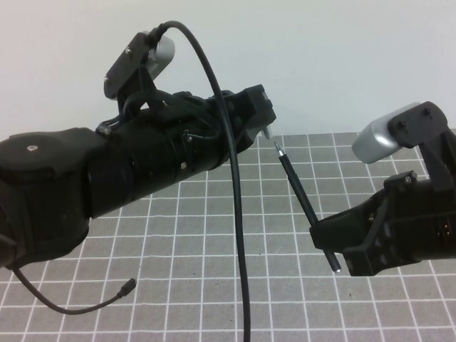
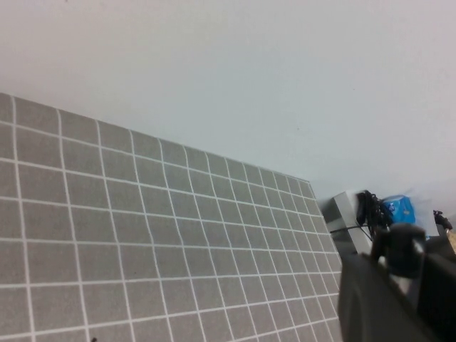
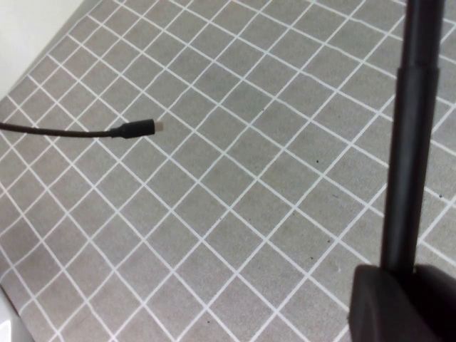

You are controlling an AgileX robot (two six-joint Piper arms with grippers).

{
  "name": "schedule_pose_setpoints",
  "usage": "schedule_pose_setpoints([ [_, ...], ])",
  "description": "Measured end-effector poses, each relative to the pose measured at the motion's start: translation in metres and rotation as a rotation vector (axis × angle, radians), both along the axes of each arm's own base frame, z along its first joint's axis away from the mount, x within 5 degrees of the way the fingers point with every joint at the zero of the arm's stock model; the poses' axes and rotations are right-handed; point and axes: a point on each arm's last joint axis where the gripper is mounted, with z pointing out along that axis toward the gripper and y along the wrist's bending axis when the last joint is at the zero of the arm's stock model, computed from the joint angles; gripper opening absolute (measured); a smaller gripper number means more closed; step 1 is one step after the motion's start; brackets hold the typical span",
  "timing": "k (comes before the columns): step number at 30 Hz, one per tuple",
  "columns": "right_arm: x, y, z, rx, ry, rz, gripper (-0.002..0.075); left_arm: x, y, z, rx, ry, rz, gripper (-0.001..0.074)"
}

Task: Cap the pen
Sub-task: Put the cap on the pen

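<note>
Right gripper (image 1: 335, 239), lower right of the high view, is clamped on the pen (image 1: 298, 191), tip angled up-left toward the left gripper (image 1: 265, 117) at upper centre; its finger spacing is unclear

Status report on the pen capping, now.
Right pincer shut on the pen, tip tilted up toward left pincer. Left pincer raised just beyond the tip, apart from it; grip unclear. Hanging black cable beside the pen, not touching.

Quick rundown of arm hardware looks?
Both arms matte black. Left arm: thick rounded links, silver-and-black wrist camera, black cable looping down. Left gripper blocky black. Right gripper: angular black, with its own silver camera.
</note>
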Motion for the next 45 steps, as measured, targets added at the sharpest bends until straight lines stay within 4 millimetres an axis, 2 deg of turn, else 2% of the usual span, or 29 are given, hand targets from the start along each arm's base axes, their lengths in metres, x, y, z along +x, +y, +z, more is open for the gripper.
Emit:
schedule_pose_setpoints([
  [16,0.0007,0.0,0.0006,-0.002,-0.016,0.001,0.0055,-0.001,-0.001,0.0003,-0.019,0.015,-0.011,0.0076],
  [23,0.0061,0.0042,-0.0088,-0.017,0.024,0.004,0.0055,-0.0013,-0.0014,0.0004,-0.026,0.02,-0.015,0.0076],
  [45,0.0063,0.0063,-0.0062,0.029,0.026,-0.001,0.0055,-0.0012,-0.0012,0.0004,-0.001,-0.004,-0.019,0.0076],
])
